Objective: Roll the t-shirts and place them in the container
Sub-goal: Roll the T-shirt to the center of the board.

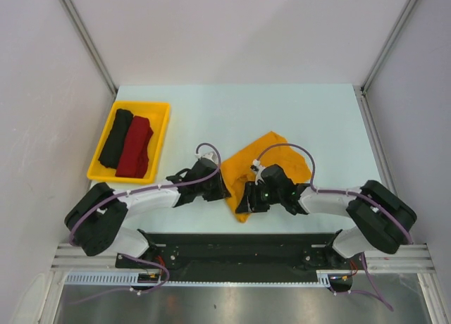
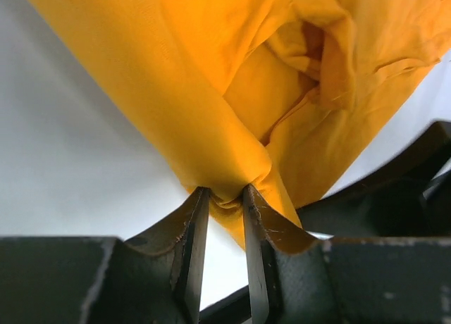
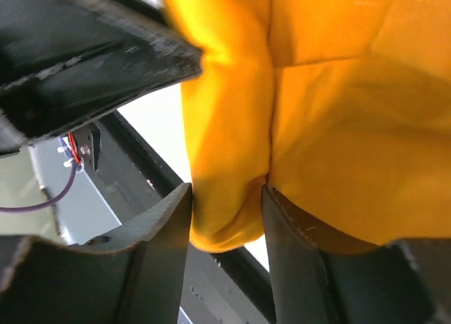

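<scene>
Left gripper [image 2: 225,194] pinches the mustard-orange t-shirt [image 2: 176,91], and right gripper [image 3: 226,194] straddles it

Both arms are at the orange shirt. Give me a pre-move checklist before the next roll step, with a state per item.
1. Grip of the left fingers on the orange t-shirt: ok, a fold is pinched between them.
2. Grip of the right fingers on it: cannot tell. Cloth fills the gap, but they stand well apart.
3. Shirt flat enough to roll: not ok, it is bunched and creased.
4. The yellow tray out of the way: ok, it sits at the far left of the table, apart from the shirt.
5. The black roll and dark red roll stowed: ok, they lie side by side in the tray.
</scene>
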Controlling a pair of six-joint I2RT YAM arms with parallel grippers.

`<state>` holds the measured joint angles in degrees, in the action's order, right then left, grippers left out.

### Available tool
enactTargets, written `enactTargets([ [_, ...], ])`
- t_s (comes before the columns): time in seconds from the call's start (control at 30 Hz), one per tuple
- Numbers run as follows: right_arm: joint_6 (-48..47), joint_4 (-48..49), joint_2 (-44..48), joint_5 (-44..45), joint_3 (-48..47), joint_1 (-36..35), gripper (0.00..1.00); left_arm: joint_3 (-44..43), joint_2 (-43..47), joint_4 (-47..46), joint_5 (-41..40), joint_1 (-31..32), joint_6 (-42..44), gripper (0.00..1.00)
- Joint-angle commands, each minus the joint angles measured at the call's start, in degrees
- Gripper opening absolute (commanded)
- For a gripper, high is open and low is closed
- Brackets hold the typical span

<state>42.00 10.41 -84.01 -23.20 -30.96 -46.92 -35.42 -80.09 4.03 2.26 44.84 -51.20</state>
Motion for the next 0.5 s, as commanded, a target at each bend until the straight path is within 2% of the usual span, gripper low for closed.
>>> enactTargets([
  [0.0, -1.74, -8.63, 9.11, 9.91, -0.06, -2.82, 0.50, -5.09, -3.13, -1.13, 0.37, 0.42, -0.92, 0.32],
  [0.1, -2.18, -15.66, 14.30, 21.05, -0.59, -5.98, 0.46, -6.94, -4.62, -0.34, 0.38, 0.60, -0.92, 0.33],
  [0.2, -2.62, -20.76, 17.02, 28.62, -1.90, -8.27, 0.43, -8.52, -5.86, 0.18, 0.55, 0.69, -0.92, 0.34],
  [0.33, -3.67, -25.08, 17.04, 36.81, -4.89, -13.88, 0.36, -10.46, -8.67, 0.45, 0.99, 0.69, -1.01, 0.35],
  [0.47, -4.64, -30.34, 14.84, 45.94, -9.81, -19.52, 0.33, -12.39, -10.78, 0.45, 1.25, 0.69, -1.44, 0.35],
])
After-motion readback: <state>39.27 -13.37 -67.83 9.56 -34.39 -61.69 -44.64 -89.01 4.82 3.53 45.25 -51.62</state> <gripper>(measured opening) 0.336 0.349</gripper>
